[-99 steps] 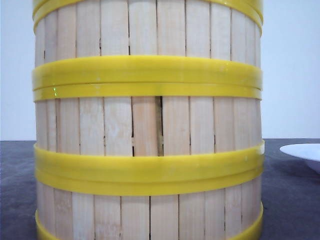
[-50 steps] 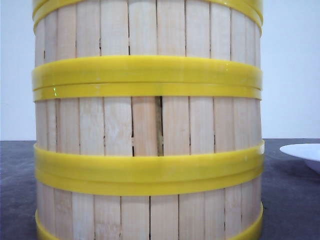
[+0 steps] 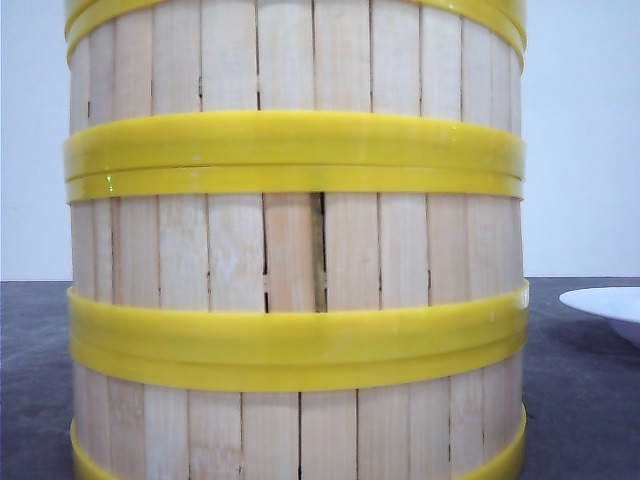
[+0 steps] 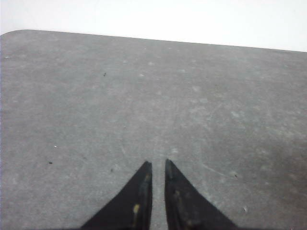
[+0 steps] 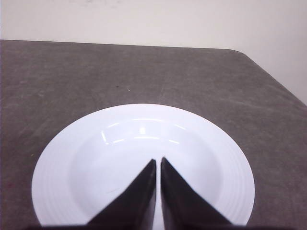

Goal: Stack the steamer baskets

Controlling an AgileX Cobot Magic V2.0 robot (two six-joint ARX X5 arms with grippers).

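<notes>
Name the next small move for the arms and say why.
Probably none beyond holding both arms back: the baskets already stand in one stack, rims meeting rims. The left hand is shut over bare table, and the right hand is shut above the plate, holding nothing.

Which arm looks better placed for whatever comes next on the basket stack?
Neither, clearly. The steamer baskets already stand stacked. The left gripper is shut over bare table; the right gripper is shut over the white plate.
</notes>
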